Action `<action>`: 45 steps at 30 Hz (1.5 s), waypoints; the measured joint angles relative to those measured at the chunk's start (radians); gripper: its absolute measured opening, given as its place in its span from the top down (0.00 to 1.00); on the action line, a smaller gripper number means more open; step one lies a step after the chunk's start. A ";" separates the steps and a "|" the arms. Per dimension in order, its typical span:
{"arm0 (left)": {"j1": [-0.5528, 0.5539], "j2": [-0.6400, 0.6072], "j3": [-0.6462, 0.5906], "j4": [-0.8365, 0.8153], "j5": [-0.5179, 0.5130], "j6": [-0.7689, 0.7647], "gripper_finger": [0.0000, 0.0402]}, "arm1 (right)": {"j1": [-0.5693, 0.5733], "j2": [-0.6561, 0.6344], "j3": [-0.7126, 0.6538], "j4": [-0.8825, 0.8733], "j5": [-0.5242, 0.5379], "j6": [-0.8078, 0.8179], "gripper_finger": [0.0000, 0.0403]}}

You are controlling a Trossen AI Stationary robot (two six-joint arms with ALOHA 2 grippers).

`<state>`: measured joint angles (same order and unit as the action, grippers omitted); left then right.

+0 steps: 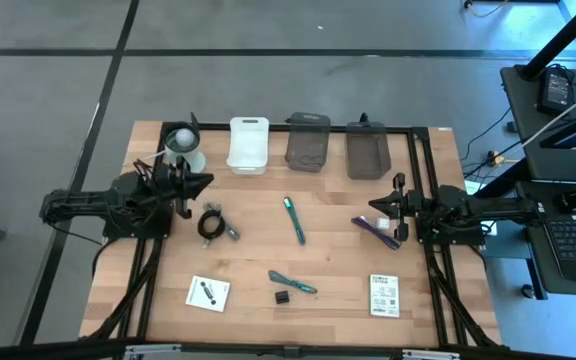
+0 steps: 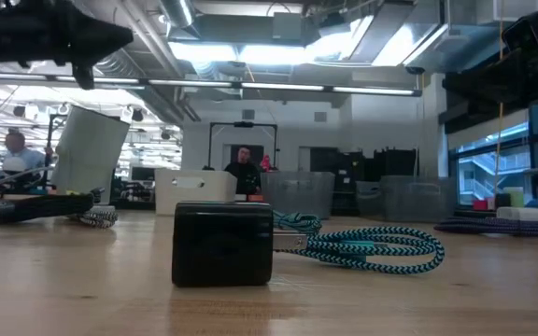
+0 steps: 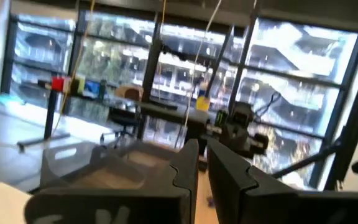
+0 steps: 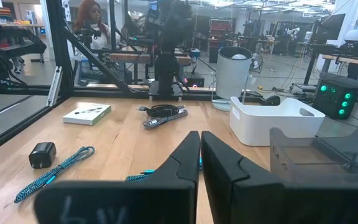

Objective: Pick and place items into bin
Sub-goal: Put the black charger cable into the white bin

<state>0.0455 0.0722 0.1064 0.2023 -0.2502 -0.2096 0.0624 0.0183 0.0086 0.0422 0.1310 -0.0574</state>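
Note:
The items lie loose on the wooden table: a black coiled cable (image 1: pixel 210 222) with a grey braided cable (image 1: pixel 233 232) beside it, a folded teal braided cable, a purple strip (image 1: pixel 378 229), a teal tie (image 1: pixel 293 283), a tiny black block (image 1: pixel 283 297) and two flat white printed boxes (image 1: pixel 208 293) (image 1: pixel 384 295). A white bin (image 1: pixel 249 144) stands at the far edge. My left gripper (image 1: pixel 206 183) is shut and empty, raised above the table just beyond the cable. My right gripper (image 1: pixel 373 205) is shut and empty, just beyond the purple strip. I see a small white cube beside the purple strip.
Two dark bins (image 1: pixel 308 141) (image 1: pixel 367 150) stand to the right of the white bin. A white cylinder-shaped device (image 1: pixel 183 145) stands at the far left, close to my left gripper. A black frame rims the table. People show in the room beyond.

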 joint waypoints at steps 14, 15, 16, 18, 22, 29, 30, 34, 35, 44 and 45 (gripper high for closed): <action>-0.071 0.710 0.496 -0.300 -0.027 -0.065 1.00 | 0.000 0.000 0.000 0.000 0.000 0.000 0.95; -0.078 0.762 0.541 -0.365 -0.016 -0.103 1.00 | 0.000 0.000 0.000 0.000 0.000 0.000 0.95; -0.085 0.813 0.592 -0.447 -0.002 -0.145 1.00 | 0.000 0.000 0.000 0.000 0.000 0.000 0.95; -0.105 0.909 0.695 -0.632 0.015 -0.220 1.00 | 0.000 0.000 0.000 0.000 0.000 0.000 0.95; -0.137 1.071 0.878 -0.989 0.018 -0.369 0.99 | 0.000 0.000 0.000 0.000 0.000 0.000 0.95; -0.151 1.206 0.970 -1.164 0.087 -0.551 0.99 | 0.000 0.000 0.000 0.000 0.000 0.000 0.95; -0.151 1.215 0.965 -1.163 0.093 -0.571 0.99 | 0.000 0.000 0.000 0.000 0.000 0.000 0.95; -0.151 1.251 0.947 -1.185 0.097 -0.755 0.98 | 0.000 0.000 0.000 0.000 0.000 0.000 0.95; -0.151 1.261 0.946 -1.202 0.098 -0.777 0.97 | 0.000 0.000 0.000 0.000 0.000 0.000 0.95; -0.172 1.354 0.944 -1.286 0.115 -0.790 0.76 | 0.000 0.000 0.000 0.000 0.000 0.000 0.95; -0.179 1.366 0.944 -1.286 0.114 -0.807 0.74 | 0.000 0.000 0.000 0.000 0.000 0.000 0.95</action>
<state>-0.1331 1.4380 1.0500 -1.0836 -0.1360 -1.0168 0.0622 0.0181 0.0085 0.0422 0.1312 -0.0574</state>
